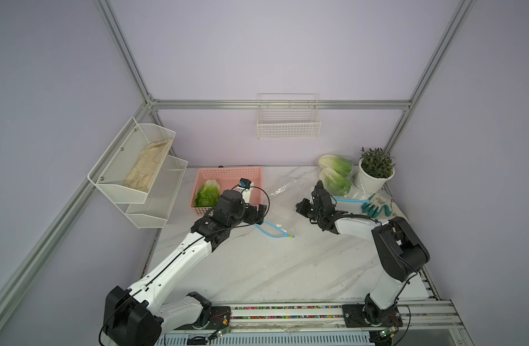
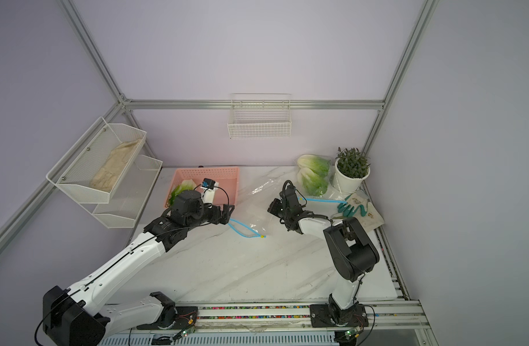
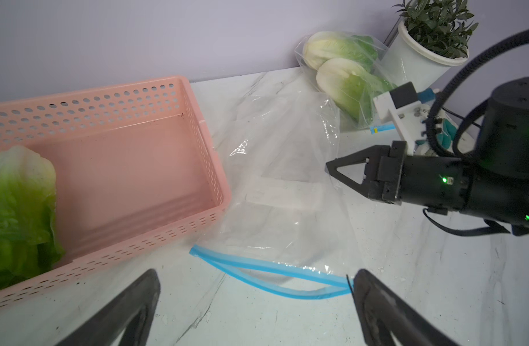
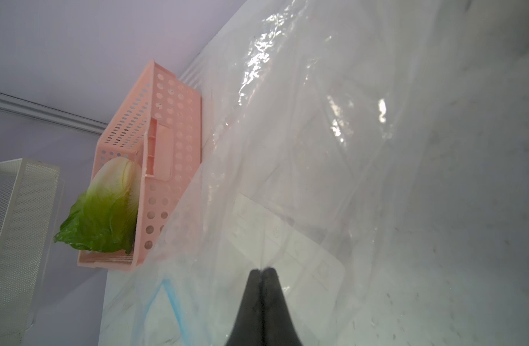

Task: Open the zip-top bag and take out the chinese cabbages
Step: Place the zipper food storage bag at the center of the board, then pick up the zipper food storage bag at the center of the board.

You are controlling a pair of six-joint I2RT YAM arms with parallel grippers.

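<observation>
Two chinese cabbages (image 3: pixel 347 84) show dimly through their crinkled zip-top bag (image 3: pixel 351 124).

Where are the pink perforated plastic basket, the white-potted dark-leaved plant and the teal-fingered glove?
Pink perforated plastic basket (image 1: pixel 230 172): a top view, far wall.
White-potted dark-leaved plant (image 1: pixel 372 181): a top view, pot's side.
Teal-fingered glove (image 1: pixel 372 210): a top view, teal fingers.

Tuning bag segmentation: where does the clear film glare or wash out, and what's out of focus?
Right wrist: hard glints on the empty bag, haze over what lies behind; right gripper tips soft. Left wrist: milder glints, left gripper out of focus. In both top views: film nearly vanishes on the marble table; only its blue zip strip reads.
</observation>
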